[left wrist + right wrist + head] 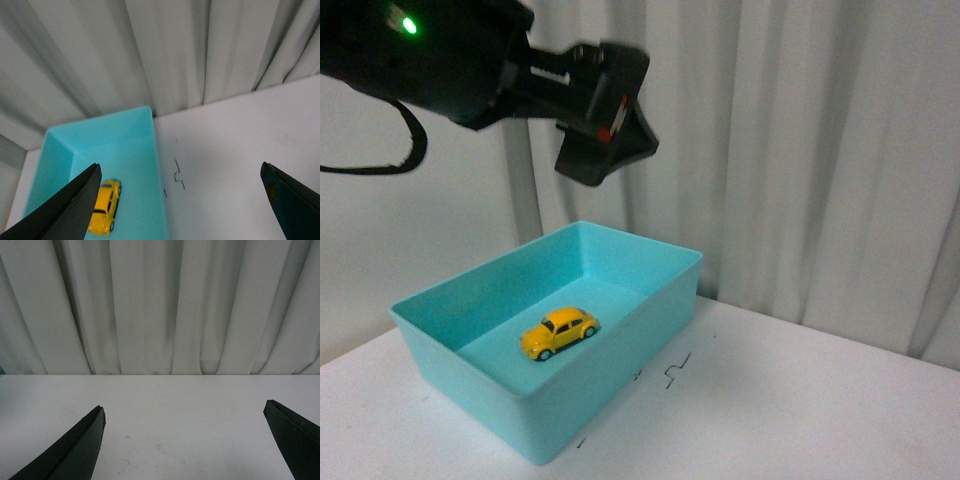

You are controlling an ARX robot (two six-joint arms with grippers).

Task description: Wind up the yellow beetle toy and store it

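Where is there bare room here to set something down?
The white table right of the teal bin, out to the curtain, is bare except pen marks. Bin floor behind the toy car is free; tightest beside the car.

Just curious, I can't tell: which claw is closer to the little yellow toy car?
Left. The left claw hangs open above the turquoise bin holding the yellow Beetle toy car; the right claw sees only bare table and curtain.

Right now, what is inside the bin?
Only the beetle toy shows, upright on the floor of the bin, clear of the walls. In the front view the near walls hide the strip of floor just behind them.
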